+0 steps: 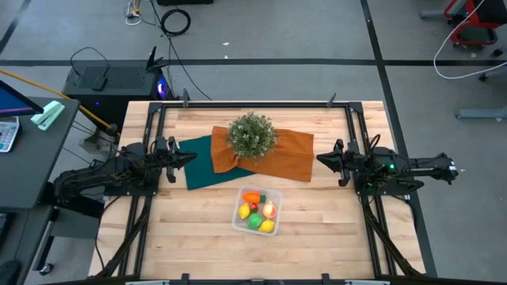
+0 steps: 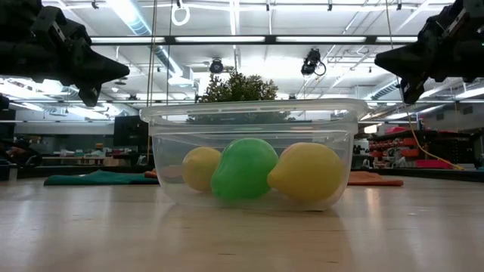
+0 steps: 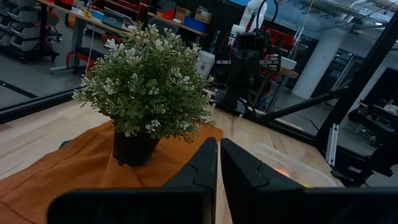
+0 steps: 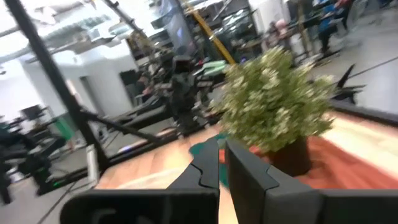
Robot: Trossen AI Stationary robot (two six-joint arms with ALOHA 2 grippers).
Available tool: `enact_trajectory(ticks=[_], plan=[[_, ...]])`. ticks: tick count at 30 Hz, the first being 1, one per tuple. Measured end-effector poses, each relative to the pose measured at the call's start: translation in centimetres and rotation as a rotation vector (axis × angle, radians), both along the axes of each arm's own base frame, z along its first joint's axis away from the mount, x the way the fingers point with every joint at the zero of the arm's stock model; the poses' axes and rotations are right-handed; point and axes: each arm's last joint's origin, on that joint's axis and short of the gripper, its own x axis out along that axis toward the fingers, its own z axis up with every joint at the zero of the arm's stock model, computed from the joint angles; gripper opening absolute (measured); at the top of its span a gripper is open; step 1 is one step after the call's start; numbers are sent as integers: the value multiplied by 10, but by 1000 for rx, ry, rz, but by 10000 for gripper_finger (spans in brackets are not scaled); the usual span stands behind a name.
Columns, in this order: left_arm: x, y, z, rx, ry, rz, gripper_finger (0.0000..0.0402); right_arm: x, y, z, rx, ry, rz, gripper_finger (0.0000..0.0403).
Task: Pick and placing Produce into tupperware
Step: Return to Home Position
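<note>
Both arms: my left gripper and right gripper, fingers closed, empty. Produce sits inside the tupperware. Risk: swinging inward would snag the plant.

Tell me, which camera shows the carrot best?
The high view: the carrot lies in plain sight in the box. The low view shows other fruit, not it; the left wrist view, perhaps an orange speck; the right wrist view, nothing.
</note>
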Motion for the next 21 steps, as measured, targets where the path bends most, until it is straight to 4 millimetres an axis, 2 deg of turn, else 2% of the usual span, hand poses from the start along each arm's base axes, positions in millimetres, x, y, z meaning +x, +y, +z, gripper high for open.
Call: enact_trajectory(ticks=[9, 21], plan=[[0, 0, 0, 0, 0, 0, 31, 1, 4, -7, 28, 69, 157, 0], [0, 0, 0, 0, 0, 0, 33, 1, 5, -8, -61, 82, 162, 0]])
